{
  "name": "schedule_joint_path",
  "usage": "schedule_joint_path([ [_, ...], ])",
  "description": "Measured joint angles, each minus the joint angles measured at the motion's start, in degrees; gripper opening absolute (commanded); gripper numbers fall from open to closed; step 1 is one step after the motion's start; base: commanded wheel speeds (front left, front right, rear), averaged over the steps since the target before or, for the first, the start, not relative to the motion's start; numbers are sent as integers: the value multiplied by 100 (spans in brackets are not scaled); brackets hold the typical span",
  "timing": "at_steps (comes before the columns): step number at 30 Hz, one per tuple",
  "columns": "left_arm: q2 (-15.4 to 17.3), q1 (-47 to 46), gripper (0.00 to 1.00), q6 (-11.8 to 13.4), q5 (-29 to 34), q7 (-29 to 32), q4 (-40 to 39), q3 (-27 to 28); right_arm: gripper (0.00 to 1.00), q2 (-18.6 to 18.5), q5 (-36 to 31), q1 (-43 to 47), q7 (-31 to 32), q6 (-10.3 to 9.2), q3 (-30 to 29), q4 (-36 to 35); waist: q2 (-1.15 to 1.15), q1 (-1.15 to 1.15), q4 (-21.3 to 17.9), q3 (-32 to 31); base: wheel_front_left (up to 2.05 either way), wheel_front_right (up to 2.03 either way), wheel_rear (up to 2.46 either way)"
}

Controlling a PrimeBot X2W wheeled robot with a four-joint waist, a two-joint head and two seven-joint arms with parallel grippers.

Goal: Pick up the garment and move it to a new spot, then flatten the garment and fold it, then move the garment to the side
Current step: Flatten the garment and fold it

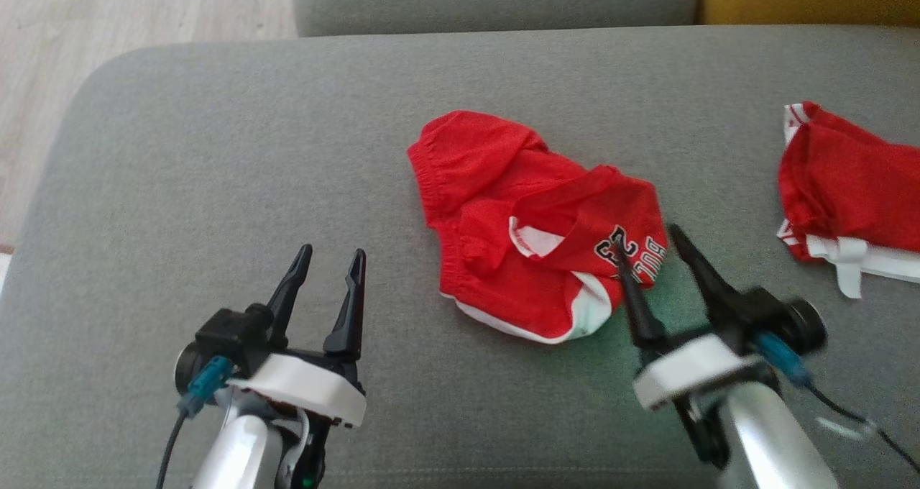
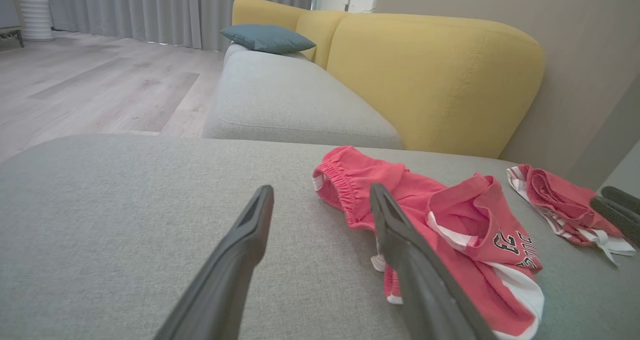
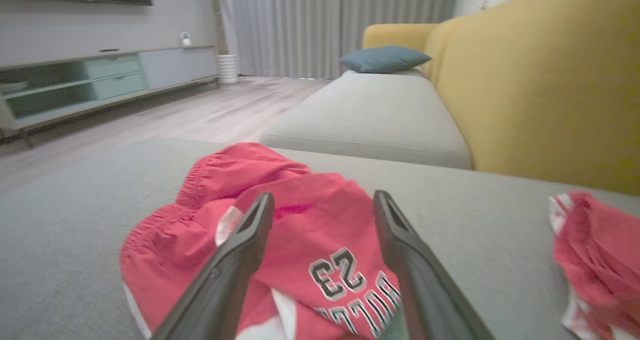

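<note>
A crumpled red garment (image 1: 532,223) with white trim and "BULLS 23" lettering lies in the middle of the grey sofa cushion (image 1: 215,172). The same red garment (image 2: 450,225) appears to the right of my left fingers in the left wrist view, and the red garment (image 3: 310,240) lies just beyond my right fingers in the right wrist view. My right gripper (image 1: 650,241) is open, hovering at the garment's near right edge by the lettering. My left gripper (image 1: 333,259) is open over bare cushion, well to the left of the garment, holding nothing.
A second red and white garment (image 1: 848,194) lies bunched at the cushion's right edge. Yellow sofa backrest (image 2: 430,75) stands behind, with a teal pillow (image 2: 267,38) on a further grey seat (image 2: 285,100). Wooden floor (image 1: 108,14) lies beyond the cushion's left edge.
</note>
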Motion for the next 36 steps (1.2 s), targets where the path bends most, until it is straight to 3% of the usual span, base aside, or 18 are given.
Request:
schedule_joint_path([
  [12,-1,-102,100,54,-214,1,57,-234,100,-100,-1158,-1311,926,0,1054,1349,0,0,548,208,0,0,0],
  [27,0,-148,100,84,-234,1,98,-211,100,-177,-1804,-1684,1085,0,1001,2229,0,0,858,298,0,0,0],
  [28,0,-148,100,84,-234,1,98,-211,83,-172,-1807,-1706,1085,0,976,2263,0,0,857,298,0,0,0],
  [30,0,-148,100,84,-234,1,98,-208,0,-166,-1815,-1757,1084,0,928,2296,0,0,845,302,0,0,0],
  [36,0,-147,100,85,-233,1,113,-189,0,-148,-1775,-1762,948,0,820,2316,0,0,736,271,0,0,0],
])
